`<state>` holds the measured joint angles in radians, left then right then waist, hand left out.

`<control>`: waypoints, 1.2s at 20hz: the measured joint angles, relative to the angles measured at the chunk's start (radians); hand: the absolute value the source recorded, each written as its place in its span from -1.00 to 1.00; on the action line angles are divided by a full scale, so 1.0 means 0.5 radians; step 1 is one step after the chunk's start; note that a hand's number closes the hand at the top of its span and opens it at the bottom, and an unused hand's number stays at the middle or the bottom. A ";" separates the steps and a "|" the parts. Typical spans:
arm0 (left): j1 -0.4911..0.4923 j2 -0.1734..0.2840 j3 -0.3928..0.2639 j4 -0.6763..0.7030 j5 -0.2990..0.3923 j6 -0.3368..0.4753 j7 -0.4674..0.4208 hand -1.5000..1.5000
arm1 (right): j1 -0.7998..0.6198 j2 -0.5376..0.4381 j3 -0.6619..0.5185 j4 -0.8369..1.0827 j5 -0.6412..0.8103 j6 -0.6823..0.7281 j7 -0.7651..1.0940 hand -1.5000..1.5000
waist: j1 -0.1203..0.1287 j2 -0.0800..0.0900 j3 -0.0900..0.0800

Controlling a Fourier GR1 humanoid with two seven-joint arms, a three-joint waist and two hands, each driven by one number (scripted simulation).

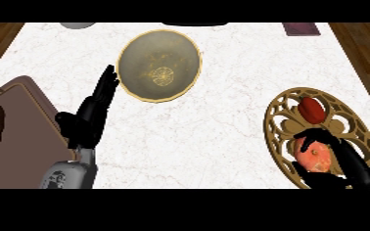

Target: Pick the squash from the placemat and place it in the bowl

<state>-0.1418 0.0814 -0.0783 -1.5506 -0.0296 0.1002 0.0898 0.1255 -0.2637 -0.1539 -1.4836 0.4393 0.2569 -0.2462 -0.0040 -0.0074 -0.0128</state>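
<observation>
The orange squash lies on the gold openwork placemat [278, 122] at the right. My right hand [339, 156] curls round the squash's orange body from the near side, fingers and thumb on it. The bowl [159, 64], olive-grey with a gold rim and a gold motif inside, stands in the middle of the far half of the counter, with nothing in it. My left hand [92, 112] rests open at the left, fingers pointing up, just left of the bowl.
A brown board [25, 117] lies at the left edge. A grey round object [77, 25], a dark object [194, 24] and a maroon object [300, 29] sit along the far edge. White marble counter [217, 127] lies between bowl and placemat.
</observation>
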 measured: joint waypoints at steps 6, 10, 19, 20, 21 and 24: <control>-0.057 -0.002 -0.037 0.020 0.012 -0.058 0.003 0.00 | -0.200 0.396 0.690 -0.171 0.119 -0.194 0.270 1.00 | 0.136 0.013 0.015; -0.072 -0.018 -0.072 0.041 0.006 -0.075 0.006 0.00 | -0.397 0.477 1.124 -0.235 0.073 -0.485 0.444 1.00 | 0.190 0.013 0.022; -0.092 -0.026 -0.062 0.099 0.002 -0.072 0.005 0.00 | -0.984 0.522 1.800 -0.405 0.322 -1.262 1.113 1.00 | 0.161 -0.009 0.015; -0.091 -0.021 -0.054 0.110 0.007 -0.075 0.004 0.00 | -1.063 0.523 1.841 -0.418 0.360 -1.311 1.224 1.00 | 0.154 -0.011 0.014; -0.086 -0.020 -0.050 0.116 0.006 -0.073 -0.006 0.00 | -1.135 0.524 1.879 -0.415 0.397 -1.361 1.327 1.00 | 0.153 -0.013 0.013; -0.097 -0.025 -0.048 0.134 -0.003 -0.064 -0.018 0.00 | -1.399 0.525 1.941 -0.392 0.486 -1.432 1.662 1.00 | 0.143 -0.016 0.011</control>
<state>-0.1904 0.0689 -0.1024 -1.4838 -0.0312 0.0682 0.0809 -0.5742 -0.0009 0.8167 -1.6795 0.6823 -0.4590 0.5850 0.0676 -0.0153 -0.0073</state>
